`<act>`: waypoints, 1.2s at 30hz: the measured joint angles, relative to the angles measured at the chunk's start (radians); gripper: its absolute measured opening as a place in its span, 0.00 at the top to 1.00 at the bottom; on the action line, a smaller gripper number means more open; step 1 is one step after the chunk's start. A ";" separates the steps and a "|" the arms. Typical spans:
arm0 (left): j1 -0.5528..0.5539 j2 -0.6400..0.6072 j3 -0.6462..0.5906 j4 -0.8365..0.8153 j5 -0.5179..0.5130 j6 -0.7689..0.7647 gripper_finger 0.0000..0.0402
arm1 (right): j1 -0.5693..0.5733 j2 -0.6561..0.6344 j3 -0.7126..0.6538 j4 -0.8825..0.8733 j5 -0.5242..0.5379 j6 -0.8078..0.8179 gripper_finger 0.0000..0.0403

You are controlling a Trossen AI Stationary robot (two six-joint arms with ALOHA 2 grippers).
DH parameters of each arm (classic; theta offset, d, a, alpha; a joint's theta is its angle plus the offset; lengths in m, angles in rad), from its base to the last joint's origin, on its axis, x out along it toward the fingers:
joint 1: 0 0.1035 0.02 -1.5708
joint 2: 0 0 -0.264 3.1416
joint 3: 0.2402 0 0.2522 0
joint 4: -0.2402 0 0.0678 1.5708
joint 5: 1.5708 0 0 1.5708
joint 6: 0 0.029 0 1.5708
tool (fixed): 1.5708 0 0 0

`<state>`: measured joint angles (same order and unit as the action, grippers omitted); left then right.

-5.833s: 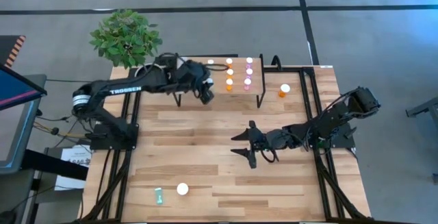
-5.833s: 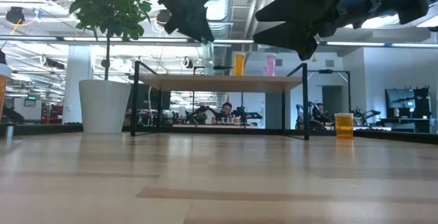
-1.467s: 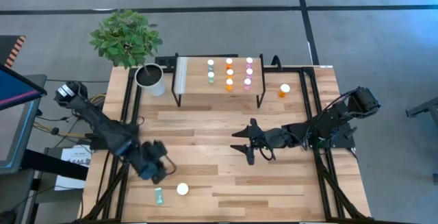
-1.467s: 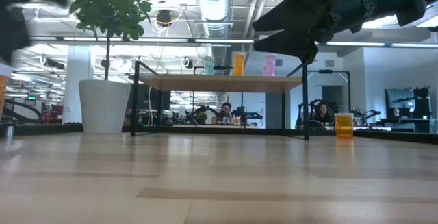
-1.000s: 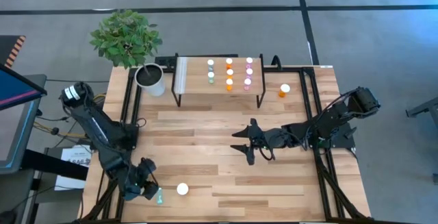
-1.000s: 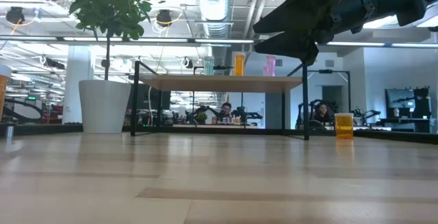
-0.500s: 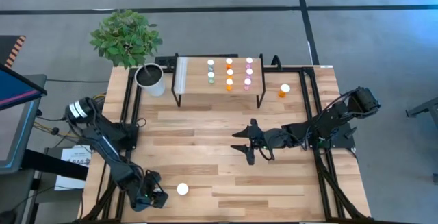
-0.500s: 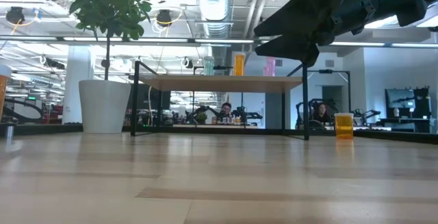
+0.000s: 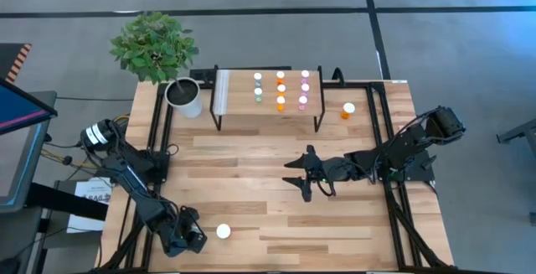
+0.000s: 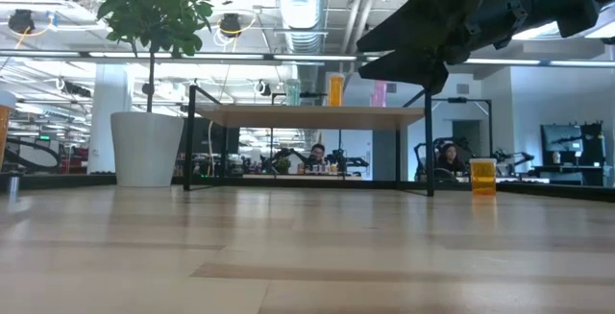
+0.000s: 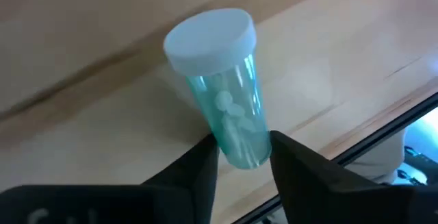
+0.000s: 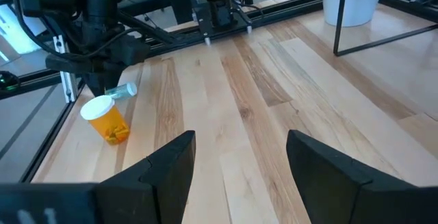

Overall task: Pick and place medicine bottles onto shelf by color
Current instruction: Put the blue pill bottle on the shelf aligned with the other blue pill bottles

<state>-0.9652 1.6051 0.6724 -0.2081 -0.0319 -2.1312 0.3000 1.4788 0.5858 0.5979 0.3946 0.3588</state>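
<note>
At the table's near left corner, the left gripper pinches a clear teal bottle with smooth white cap; the right gripper hovers mid-table, fingers spread, empty.

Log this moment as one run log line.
left gripper: closing around lying teal bottle | right gripper: open, mid-table | shelf: eight bottles

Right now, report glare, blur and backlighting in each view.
Left wrist view: the teal bottle lying between the left gripper fingers is fairly clear; the board around it is soft. Low view: bright ceiling lights leave the right gripper a dark silhouette; the shelf is sharp. High view: even light, no glare. Right wrist view: the orange bottle is clear.
</note>
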 joint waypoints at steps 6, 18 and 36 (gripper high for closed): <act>0.004 -0.012 -0.004 -0.003 -0.052 -0.005 0.67 | 0.000 0.000 0.000 -0.001 0.000 0.000 0.37; 0.024 -0.021 -0.001 -0.070 -0.148 0.024 0.61 | -0.002 0.000 0.000 -0.012 0.000 0.000 0.37; 0.030 -0.298 -0.012 -0.409 -0.510 0.169 0.79 | -0.002 0.000 0.000 -0.009 0.000 -0.001 0.37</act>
<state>-0.9348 1.3075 0.6599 -0.6169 -0.5424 -1.9617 0.2981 1.4788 0.5858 0.5891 0.3950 0.3580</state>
